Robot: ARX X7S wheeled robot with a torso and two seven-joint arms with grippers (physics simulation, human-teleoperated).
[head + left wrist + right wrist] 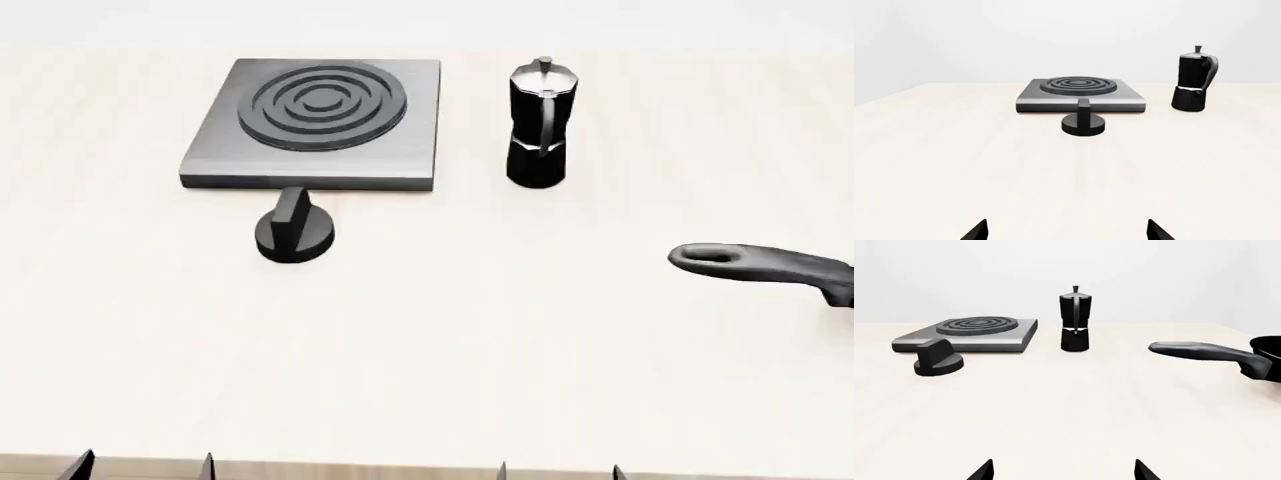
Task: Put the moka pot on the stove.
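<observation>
Head view showed a big pale counter. On it lay the grey stove, flat and square, with ring burners in the middle. Just right of the stove, not touching it, the black moka pot stood upright. A black pan poked in at the right edge. A small black knob sat just in front of the stove. Both the left tool and the right tool were spread wide and held nothing.

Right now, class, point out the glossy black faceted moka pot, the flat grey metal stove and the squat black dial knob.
moka pot [541, 120]: head view, upper body.
stove [400, 160]: head view, bare plate corner.
dial knob [295, 238]: head view, round base.
</observation>
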